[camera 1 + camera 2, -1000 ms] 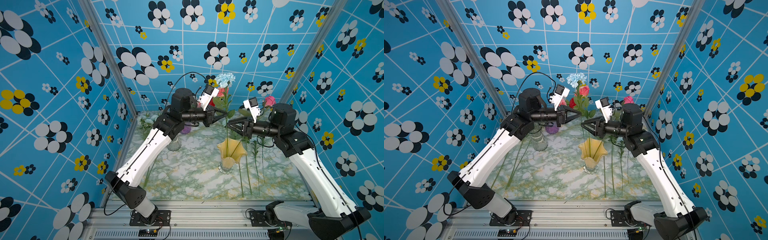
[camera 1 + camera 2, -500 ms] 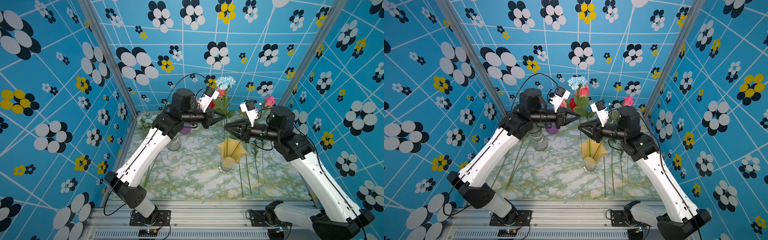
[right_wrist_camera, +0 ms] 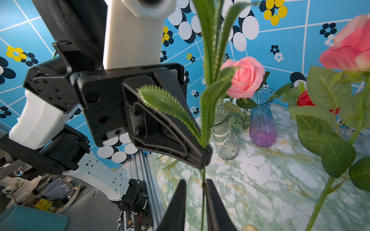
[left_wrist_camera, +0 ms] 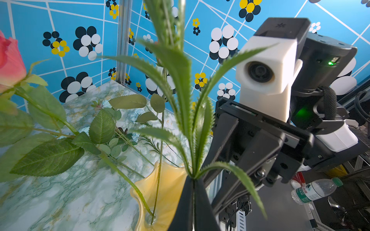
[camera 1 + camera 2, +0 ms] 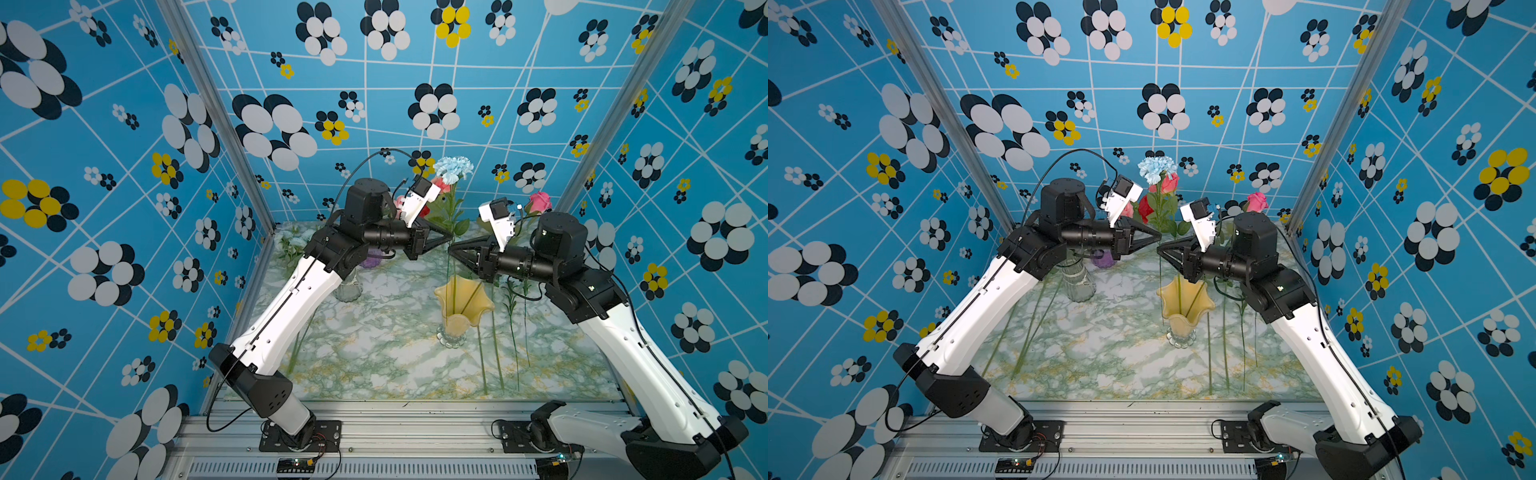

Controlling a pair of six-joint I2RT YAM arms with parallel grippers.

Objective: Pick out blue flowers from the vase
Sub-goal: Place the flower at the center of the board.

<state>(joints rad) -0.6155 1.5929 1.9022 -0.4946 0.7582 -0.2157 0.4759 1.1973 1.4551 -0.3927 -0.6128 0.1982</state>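
Above the vase (image 5: pixel 462 322), left jaws clench the blue flower (image 5: pixel 453 168); right jaws, narrowed, loosely straddle it.

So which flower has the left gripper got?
The pale blue carnation, tallest bloom over the yellow vase: the left gripper is shut on its narrow-leaved stem. The pink rose and red rose are ungripped.
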